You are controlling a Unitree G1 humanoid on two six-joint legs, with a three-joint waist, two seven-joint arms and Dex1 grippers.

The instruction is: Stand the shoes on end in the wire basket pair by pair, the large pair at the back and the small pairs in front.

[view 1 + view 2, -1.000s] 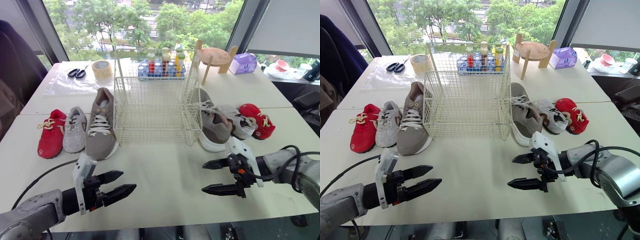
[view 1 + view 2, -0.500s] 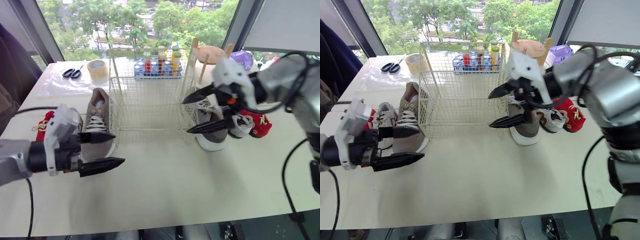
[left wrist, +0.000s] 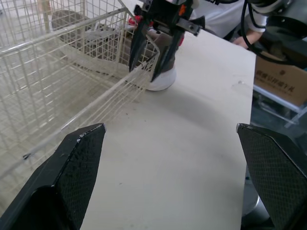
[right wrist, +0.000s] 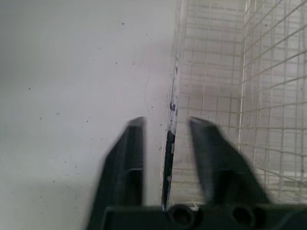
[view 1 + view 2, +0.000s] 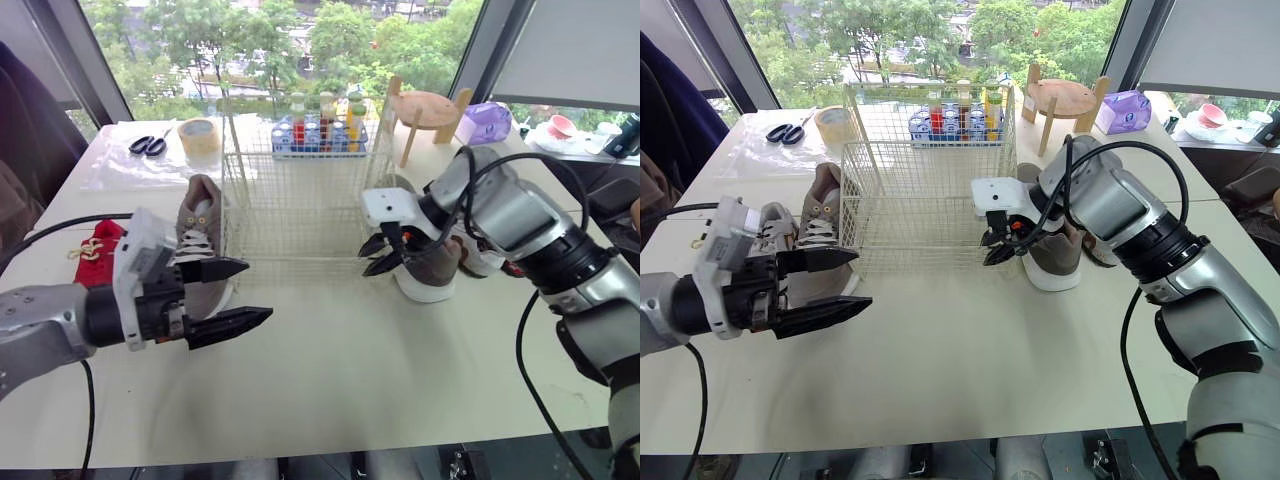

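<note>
Looking down over the table (image 5: 340, 370), we see the wire basket (image 5: 300, 215) standing near its middle, and every shoe we can make out lies outside it. The left claw (image 5: 258, 290) is held over the table near the basket's left front corner, its fingers spread wide and holding nothing. Its white housing and arm cover much of the left-hand row. The large grey shoe (image 5: 200, 225) shows its heel end and laces, the red shoe (image 5: 100, 238) shows only a strip, and the small grey shoe (image 5: 775, 218) between them is just a patch. The right claw (image 5: 372, 257) sits at the basket's right front corner. In the right wrist view its fingers (image 4: 127, 158) stand narrowly apart on either side of the corner wire, with a gap on both sides, gripping nothing. Behind that arm the other large grey shoe (image 5: 432, 268) lies just beside the basket, part of its upper and white sole showing. The small shoes past it are mostly hidden, and we cannot tell how they lie.
</note>
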